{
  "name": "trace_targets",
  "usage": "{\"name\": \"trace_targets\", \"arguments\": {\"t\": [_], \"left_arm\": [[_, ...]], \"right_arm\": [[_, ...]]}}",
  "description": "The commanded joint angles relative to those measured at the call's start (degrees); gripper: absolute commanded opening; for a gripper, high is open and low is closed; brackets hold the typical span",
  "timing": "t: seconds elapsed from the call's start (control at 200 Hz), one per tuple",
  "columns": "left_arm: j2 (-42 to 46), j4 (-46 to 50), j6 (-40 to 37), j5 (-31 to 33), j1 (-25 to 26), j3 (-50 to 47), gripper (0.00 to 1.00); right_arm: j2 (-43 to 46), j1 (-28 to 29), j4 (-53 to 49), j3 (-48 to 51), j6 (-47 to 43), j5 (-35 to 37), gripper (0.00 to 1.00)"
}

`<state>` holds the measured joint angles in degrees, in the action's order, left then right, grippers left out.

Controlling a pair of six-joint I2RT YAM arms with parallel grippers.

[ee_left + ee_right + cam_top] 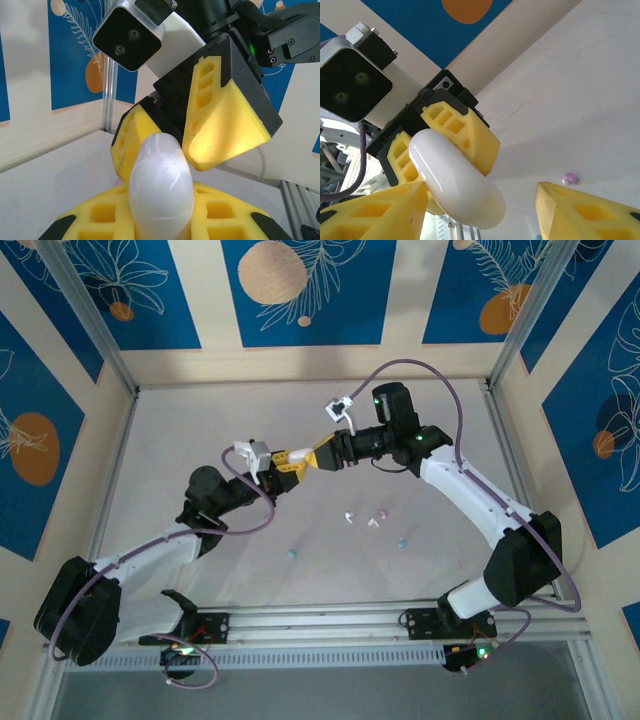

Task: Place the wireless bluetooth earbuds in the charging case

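The case point(161, 190) is clamped in the left gripper point(291, 462); the right gripper point(313, 457), jaws apart astride its free end, should centre before closing, lest it twist loose.

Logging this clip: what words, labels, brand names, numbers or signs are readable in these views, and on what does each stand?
No text can be read in these views.
On the white charging case: plain shell, no print to be seen.
On the wrist camera housing: two lenses, no legible marking.
On the blue wall panels: leaf drawings and orange discs, no lettering.
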<state>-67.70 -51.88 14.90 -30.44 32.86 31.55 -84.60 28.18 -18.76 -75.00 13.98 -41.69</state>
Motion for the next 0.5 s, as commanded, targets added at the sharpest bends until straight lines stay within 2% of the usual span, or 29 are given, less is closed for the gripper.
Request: {"name": "trace_targets", "arguments": {"t": [0.0, 0.215, 0.495], "left_arm": [[0.03, -3.89, 0.34, -3.13, 0.95, 2.14, 0.00], [0.41, -3.67, 0.18, -3.87, 1.12, 2.37, 0.00], [0.89, -2.22, -0.87, -3.00, 1.22, 2.18, 0.00]], "right_arm": [[-0.57, 0.38, 0.39, -1.37, 0.13, 3.59, 0.59], [-0.96, -0.40, 2.55, -2.23, 2.62, 5.64, 0.59], [-0.93, -0.59, 3.46, -3.13, 4.06, 4.28, 0.59]]}}
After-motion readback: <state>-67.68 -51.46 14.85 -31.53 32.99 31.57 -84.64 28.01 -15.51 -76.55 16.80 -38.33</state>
